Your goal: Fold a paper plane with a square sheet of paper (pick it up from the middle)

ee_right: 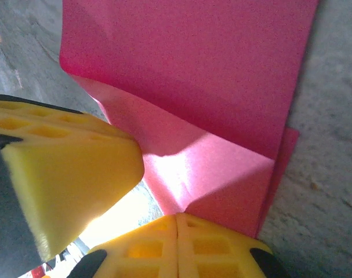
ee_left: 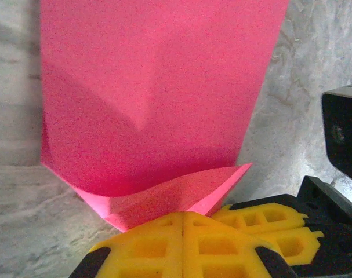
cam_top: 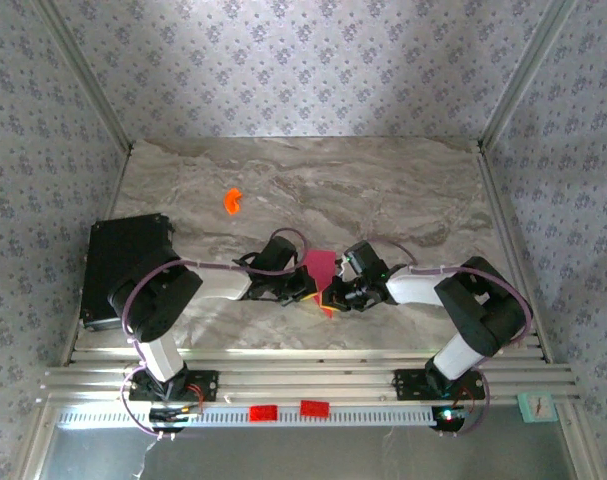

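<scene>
The magenta-pink sheet of paper [cam_top: 320, 268] lies on the marble table between the two arms, folded over with a loose flap along its lower edge. In the left wrist view the paper [ee_left: 152, 87] stretches away from my left gripper [ee_left: 182, 215], whose yellow jaws are pressed together on the flap's bottom edge. In the right wrist view my right gripper [ee_right: 177, 217] is shut the same way on the paper [ee_right: 193, 58]. From above, the left gripper [cam_top: 311, 292] and right gripper [cam_top: 335, 296] almost touch over the sheet's near part. The other arm's fingers [ee_left: 268, 227] [ee_right: 65, 179] crowd each wrist view.
A small orange plastic piece [cam_top: 232, 201] lies on the table [cam_top: 403, 190] at the back left. A black box [cam_top: 123, 265] stands at the left edge beside the left arm. Aluminium rails [cam_top: 313, 380] run along the near edge, and patterned walls close the sides.
</scene>
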